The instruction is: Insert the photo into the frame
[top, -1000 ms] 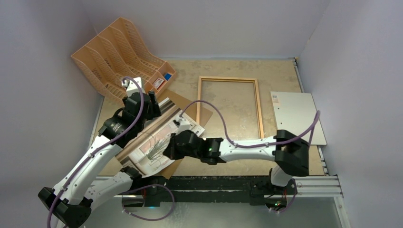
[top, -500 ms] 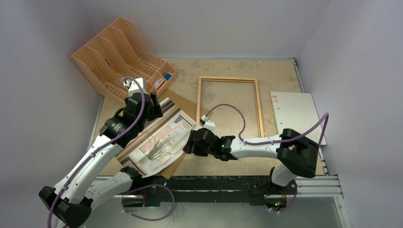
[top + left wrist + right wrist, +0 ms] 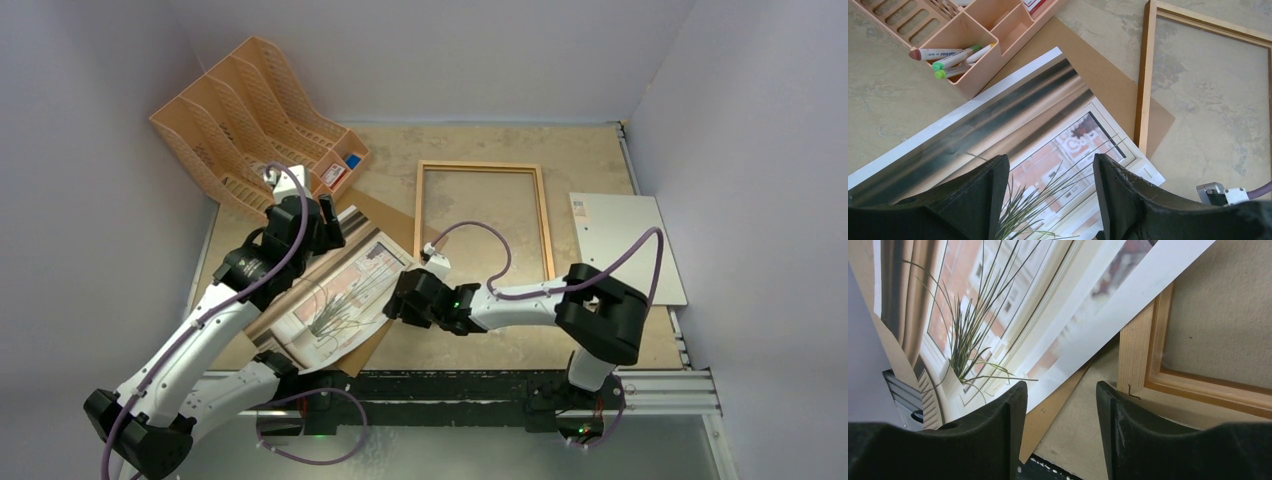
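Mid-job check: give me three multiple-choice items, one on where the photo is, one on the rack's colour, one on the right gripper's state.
1. Where is the photo?
A. Inside the frame
B. On the brown panel, left of the frame
C. Held up in the air

2. What colour is the rack?
A. Grey
B. Black
C. Orange-tan

3. What state is the right gripper in?
A. Open, empty
B. Shut on the photo
C. Shut on the frame

Answers:
1 B: the photo lies picture-up on the panel, and the frame is empty.
2 C: its lattice walls are orange-tan in the top view.
3 A: the right wrist view shows the jaws apart with nothing between them.
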Motion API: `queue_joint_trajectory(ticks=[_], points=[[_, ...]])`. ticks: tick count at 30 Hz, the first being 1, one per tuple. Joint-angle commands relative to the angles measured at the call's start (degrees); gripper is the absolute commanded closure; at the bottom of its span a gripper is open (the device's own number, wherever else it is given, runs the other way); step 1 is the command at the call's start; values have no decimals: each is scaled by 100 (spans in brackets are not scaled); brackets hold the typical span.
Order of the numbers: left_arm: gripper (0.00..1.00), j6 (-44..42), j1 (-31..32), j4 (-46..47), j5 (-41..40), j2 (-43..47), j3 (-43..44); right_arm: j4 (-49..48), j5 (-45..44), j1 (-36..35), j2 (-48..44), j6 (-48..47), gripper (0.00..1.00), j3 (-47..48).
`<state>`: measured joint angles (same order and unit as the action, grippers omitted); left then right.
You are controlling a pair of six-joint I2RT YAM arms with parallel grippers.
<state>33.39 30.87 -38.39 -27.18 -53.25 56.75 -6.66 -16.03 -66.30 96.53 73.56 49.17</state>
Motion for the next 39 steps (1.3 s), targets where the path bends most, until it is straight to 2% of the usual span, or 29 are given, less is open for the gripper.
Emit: queue_joint_trajectory(ticks=[1, 11, 18, 23, 31, 34, 39], points=[[35, 19, -11, 190, 63, 42, -97, 205, -467, 7, 60, 239, 45, 259], [35, -50, -11, 254, 116, 37, -119, 405, -474, 159, 353, 245, 48, 745], [35, -54, -11, 264, 110, 54, -179, -577, -267, 252, 196, -10, 53, 477], [35, -48, -12, 270, 116, 53, -212, -769, -184, 323, 207, -3, 54, 439], [35, -53, -13, 305, 108, 17, -208, -429, -95, 424, 580, 259, 53, 624], [35, -49, -12, 306, 116, 10, -201, -591, -91, 430, 623, 126, 61, 679], [34, -30, -11, 291, 139, 8, -196, -646, -330, 425, 365, -186, 95, 788]])
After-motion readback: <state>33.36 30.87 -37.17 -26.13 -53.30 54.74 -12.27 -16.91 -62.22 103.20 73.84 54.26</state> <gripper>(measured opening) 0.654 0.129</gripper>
